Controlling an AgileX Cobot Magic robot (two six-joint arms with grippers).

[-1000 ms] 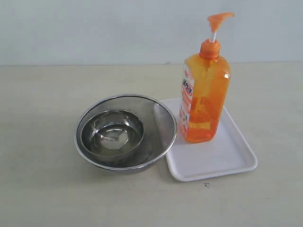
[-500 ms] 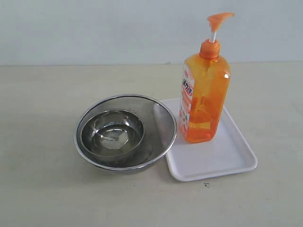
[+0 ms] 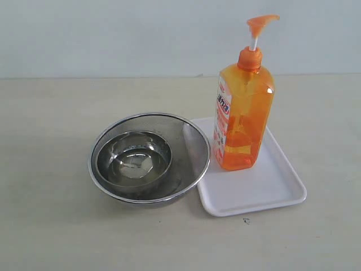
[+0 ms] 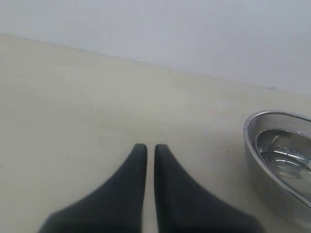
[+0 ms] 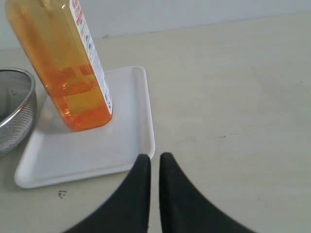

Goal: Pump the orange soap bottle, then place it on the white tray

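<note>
Now the orange soap bottle (image 3: pixel 243 118) stands on the white tray (image 3: pixel 260 191), steel bowls (image 3: pixel 194 151) just beside the tray; the left gripper (image 4: pixel 146 148) and right gripper (image 5: pixel 154 158) are clenched, holding nothing

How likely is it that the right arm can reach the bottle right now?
Probably yes. The bottle stands upright on the tray, and only bare tray and table lie between it and the right end effector. The end effector is shut, so it would have to open first.
</note>
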